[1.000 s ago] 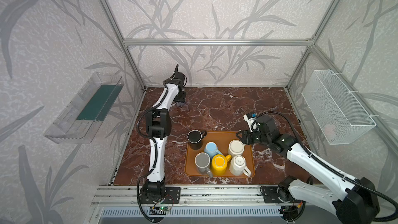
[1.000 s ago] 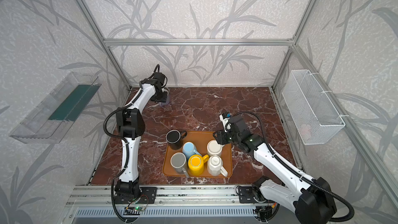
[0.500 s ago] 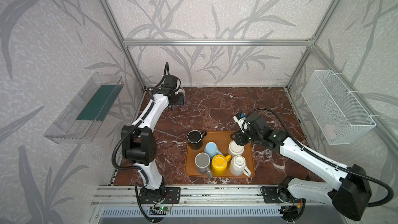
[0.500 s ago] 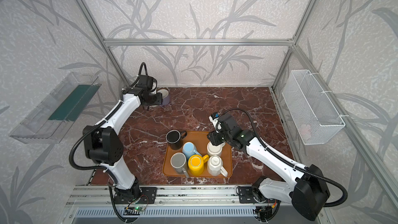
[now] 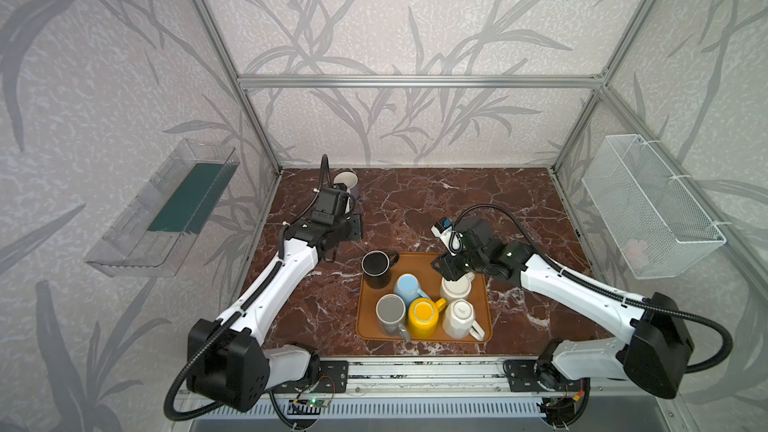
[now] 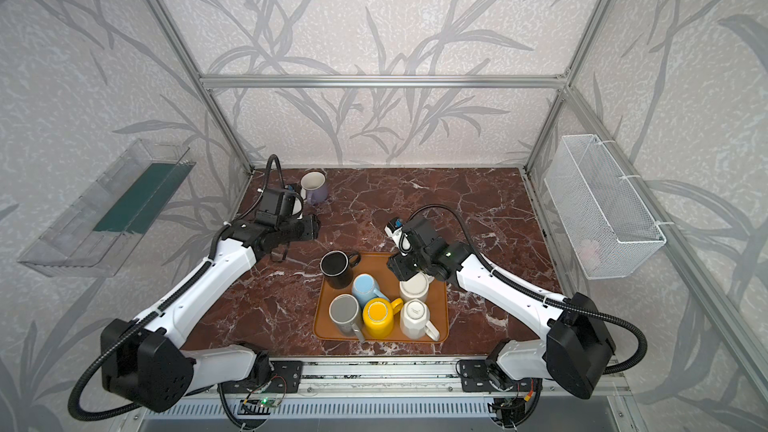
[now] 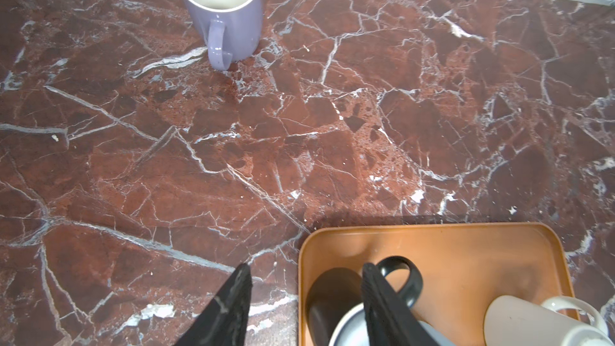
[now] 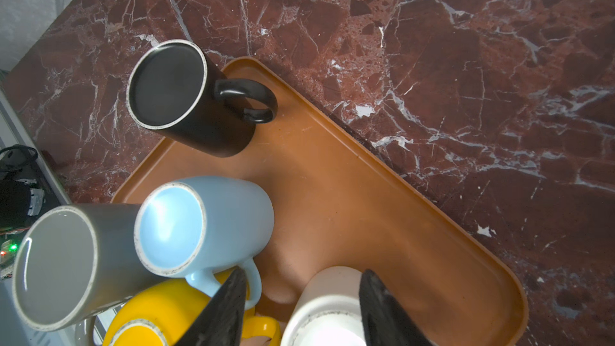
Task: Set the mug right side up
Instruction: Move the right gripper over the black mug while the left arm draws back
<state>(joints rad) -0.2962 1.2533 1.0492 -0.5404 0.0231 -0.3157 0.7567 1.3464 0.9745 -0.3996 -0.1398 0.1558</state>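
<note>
Between leaf-patterned walls (image 5: pixel 415 35), on the red-brown marble tabletop (image 5: pixel 457 209), the cream ceramic mug (image 5: pixel 455 289) stands base-up in the orange plastic tray (image 5: pixel 484 326)'s far right corner, the right gripper (image 8: pixel 304 274) parted astride it (apparently lining up a grasp to flip it), while the left gripper (image 7: pixel 306 266) hangs parted and empty beyond the tray's far left corner.
</note>
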